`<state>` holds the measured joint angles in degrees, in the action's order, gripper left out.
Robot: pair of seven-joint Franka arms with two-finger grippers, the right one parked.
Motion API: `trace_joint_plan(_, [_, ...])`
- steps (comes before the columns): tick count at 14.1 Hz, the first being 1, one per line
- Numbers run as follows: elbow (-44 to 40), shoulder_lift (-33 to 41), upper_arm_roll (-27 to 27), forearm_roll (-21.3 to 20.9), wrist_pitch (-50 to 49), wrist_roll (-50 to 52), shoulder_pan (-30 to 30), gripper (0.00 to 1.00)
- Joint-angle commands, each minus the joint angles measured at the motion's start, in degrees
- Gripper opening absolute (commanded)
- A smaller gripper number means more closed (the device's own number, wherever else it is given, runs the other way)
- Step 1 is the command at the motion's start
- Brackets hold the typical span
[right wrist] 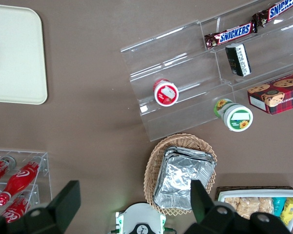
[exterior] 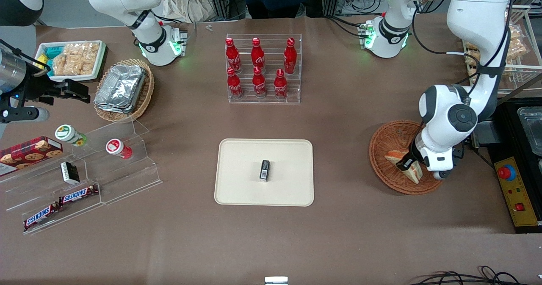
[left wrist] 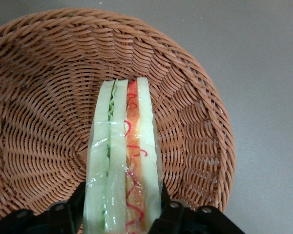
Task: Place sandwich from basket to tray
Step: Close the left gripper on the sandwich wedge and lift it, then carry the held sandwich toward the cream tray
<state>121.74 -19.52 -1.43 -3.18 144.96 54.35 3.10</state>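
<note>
Wrist view, jaws pinching sandwich (left wrist: 123, 161), basket (left wrist: 44, 112)

White arm (exterior: 461, 103), black tool (exterior: 407, 163) fingers.

Clear-wrapped sandwich (left wrist: 123, 161) on edge in reddish wicker basket (exterior: 383, 147), pincer (left wrist: 122, 207) clamping it; cream tray (exterior: 237, 183) apart.

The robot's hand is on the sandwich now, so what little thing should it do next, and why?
Probably lift straight up. The gripper sits down in the basket with a finger pressed on each side of the sandwich, so the grasp looks made. The sandwich is still low inside the rim; rising first should clear it before heading to the tray.
</note>
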Motion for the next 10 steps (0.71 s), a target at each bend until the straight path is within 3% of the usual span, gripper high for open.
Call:
trace_joint_plan(1, [0.69, 1.06, -0.15, -0.86, 2.08, 1.29, 0.15, 0.46])
trace_joint_plan(5, [0.96, 3.52, -0.15, -1.21, 0.51, -1.96, -0.02, 0.43])
trace_joint_plan(10, [-6.48, 10.11, -1.29, -1.21, -19.5, -3.71, 1.11, 0.43])
